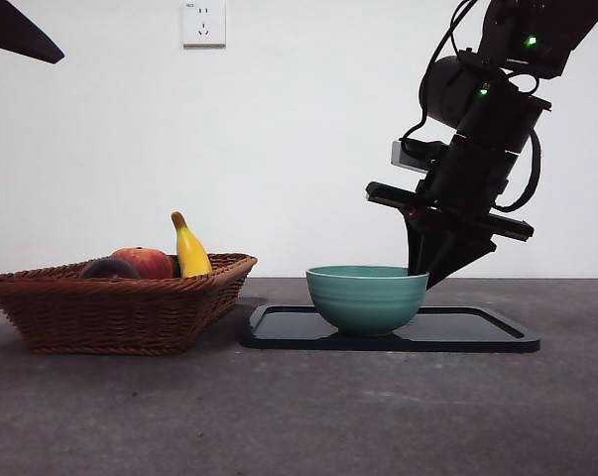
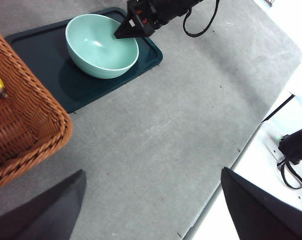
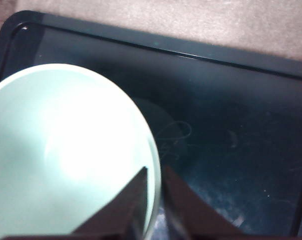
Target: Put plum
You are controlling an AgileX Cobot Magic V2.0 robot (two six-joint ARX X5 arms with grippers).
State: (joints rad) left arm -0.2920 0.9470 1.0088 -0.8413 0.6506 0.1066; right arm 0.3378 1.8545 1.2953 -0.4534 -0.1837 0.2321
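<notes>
Pinching bowl (image 3: 65, 155) rim – right gripper (image 3: 153, 175), left gripper (image 2: 151, 200) spread wide, plum (image 1: 108, 268) in basket (image 1: 120, 312)

right hand (image 3: 152, 176): lowered, jaws nearly closed | left hand (image 2: 151, 210): raised, jaws apart

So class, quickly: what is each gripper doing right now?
Left gripper: open, empty, above the table.
Right gripper: shut on the bowl, its rim between the fingers.
</notes>
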